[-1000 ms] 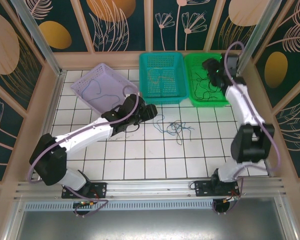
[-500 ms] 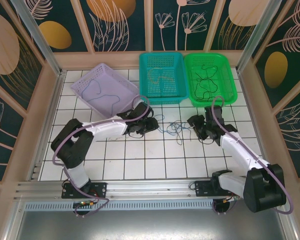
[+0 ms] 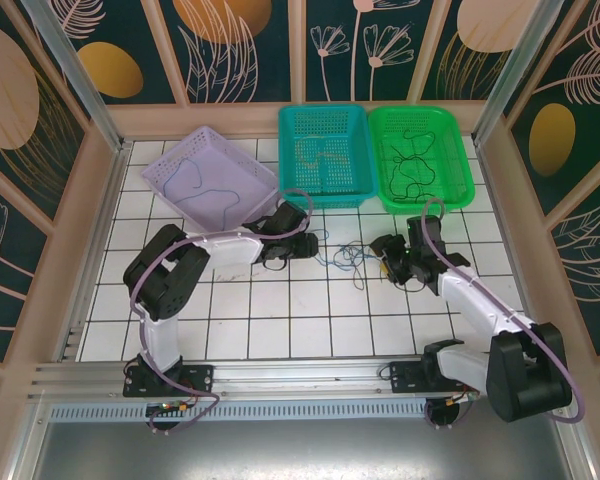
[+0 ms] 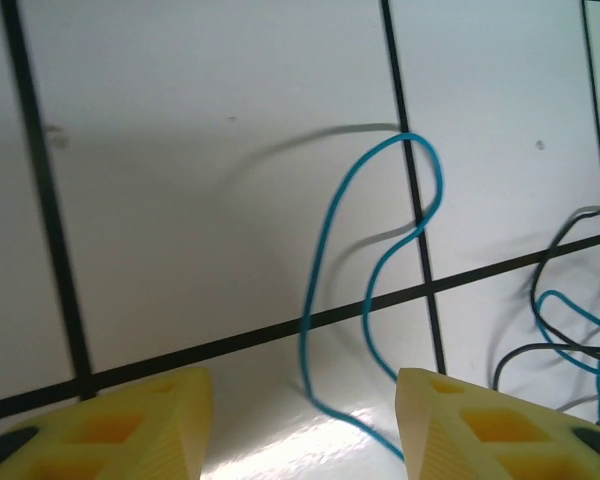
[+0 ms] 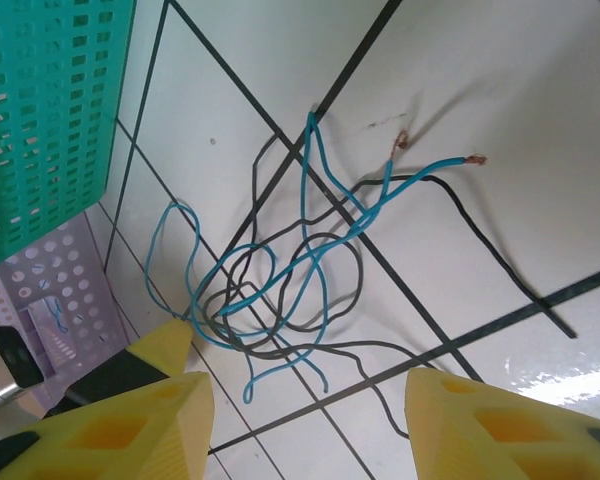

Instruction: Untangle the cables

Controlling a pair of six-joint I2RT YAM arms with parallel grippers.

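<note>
A tangle of blue and black cables (image 3: pixel 353 257) lies on the white tiled table (image 3: pixel 280 325). The left gripper (image 3: pixel 302 245) sits at its nine o'clock and the right gripper (image 3: pixel 384 259) at three o'clock, both with jaws parted and clamping nothing.

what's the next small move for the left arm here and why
Probably lower the left end effector and close on the blue loop, which lies between its open jaws, off to one side of the tangle. The right end effector, also open, faces the tangle from the other side and could then hold the rest.
</note>
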